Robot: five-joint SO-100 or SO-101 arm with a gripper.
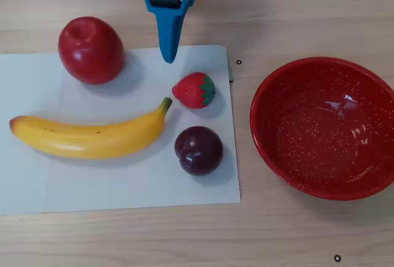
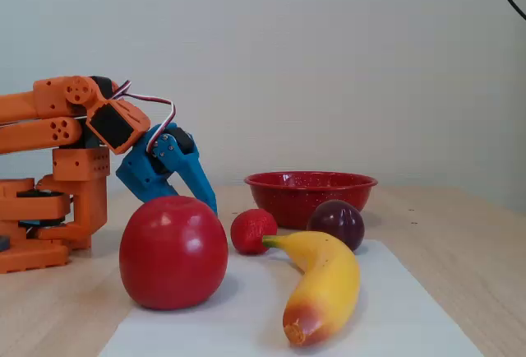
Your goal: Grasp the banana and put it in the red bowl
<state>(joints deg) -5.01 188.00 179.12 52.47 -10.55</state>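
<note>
Nearest the fixed camera, the banana (image 2: 322, 285) lay on white paper (image 1: 123, 181), apart from the blue fingers (image 1: 168, 48), which looked closed and held nothing; the bowl (image 1: 326, 128) sat beside the paper.

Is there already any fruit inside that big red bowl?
No, in the overhead view the red bowl is empty; the banana lies on the white sheet.

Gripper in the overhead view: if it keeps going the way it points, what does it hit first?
Probably the white sheet, just short of the banana. The gripper points down-frame, tilted toward the table, between apple and strawberry. Depth is unclear.
</note>
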